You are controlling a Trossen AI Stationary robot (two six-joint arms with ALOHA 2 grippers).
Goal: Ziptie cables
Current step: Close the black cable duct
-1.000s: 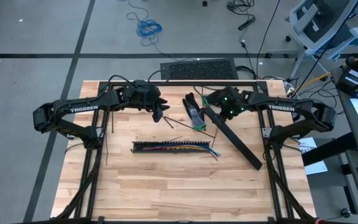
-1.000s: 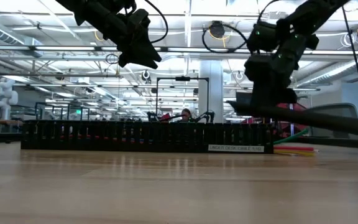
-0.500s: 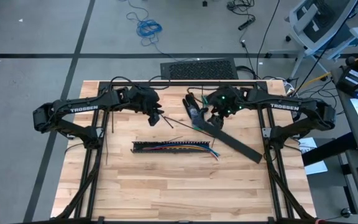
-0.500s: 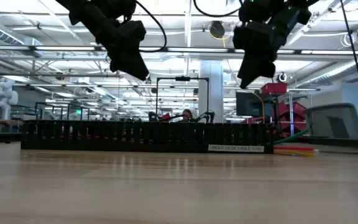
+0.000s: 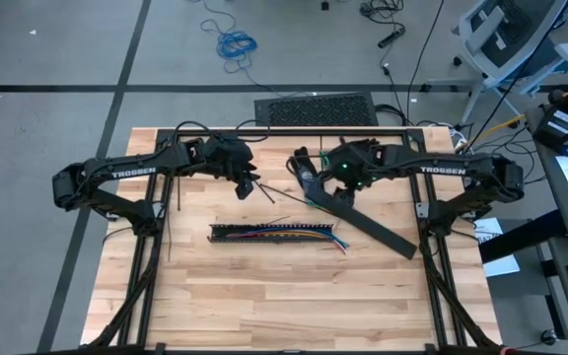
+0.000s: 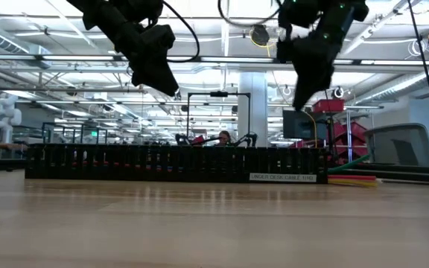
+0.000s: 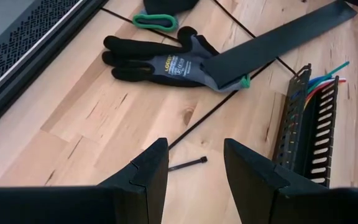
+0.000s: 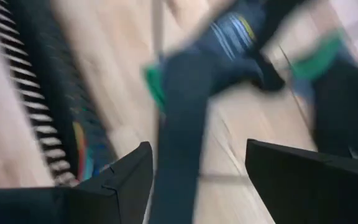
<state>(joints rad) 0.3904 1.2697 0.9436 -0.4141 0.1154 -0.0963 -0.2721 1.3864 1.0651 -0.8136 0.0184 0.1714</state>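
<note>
The cables [image 5: 294, 235] lie as coloured wires in a black slotted rail [image 5: 235, 234] at mid-table; their ends stick out of the rail's right end [image 7: 327, 78]. Thin dark zipties [image 5: 276, 193] lie flat on the wood beyond the rail, and one [image 7: 219, 107] runs under my left gripper. My left gripper [image 5: 251, 184] hangs open above them, slanting down, with nothing between its fingers [image 7: 194, 168]. My right gripper [image 5: 331, 183] hangs open and high over a long black flat strip [image 5: 373, 229], clear of it [image 8: 197, 180].
A black-and-grey work glove [image 5: 307, 176] lies between the grippers, its cuff under the strip's far end [image 7: 229, 68]. A green loop [image 7: 154, 22] lies beyond it. More zipties [image 5: 171, 217] lie near the left edge. A dark perforated panel lies on the floor beyond the far edge.
My right gripper has risen, moved toward the table's left and rolled. The black strip's far end, raised at that gripper a second ago, now lies on the table, and the strip has swung flatter across it. My left gripper has tipped a little further down.
</note>
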